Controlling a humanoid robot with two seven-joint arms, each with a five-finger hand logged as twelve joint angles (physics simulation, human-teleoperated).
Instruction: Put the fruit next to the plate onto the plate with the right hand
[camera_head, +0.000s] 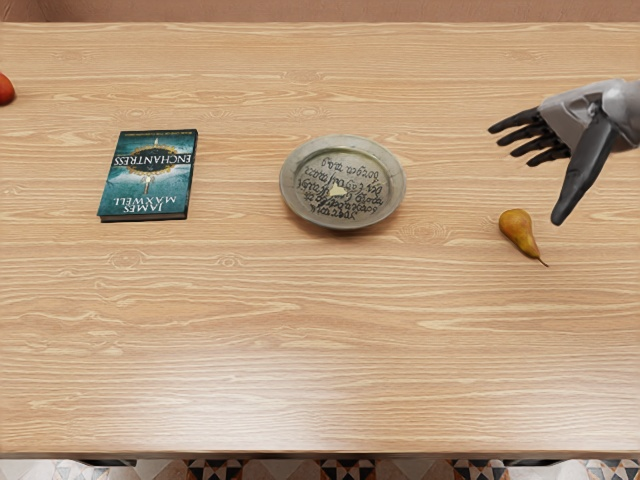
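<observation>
A small yellow-brown pear (518, 231) lies on the wooden table to the right of a round grey plate (296, 196) that carries faint writing. My right hand (552, 152) comes in from the right edge and hovers above and slightly right of the pear, apart from it. Its dark fingers (522, 122) are spread and the thumb points down; it holds nothing. The plate holds no fruit. The left arm does not show.
A dark blue-green book (148, 174) lies flat to the left of the plate. A red fruit (5, 89) is cut off by the left edge of the picture. The table's front edge (320, 452) runs along the bottom.
</observation>
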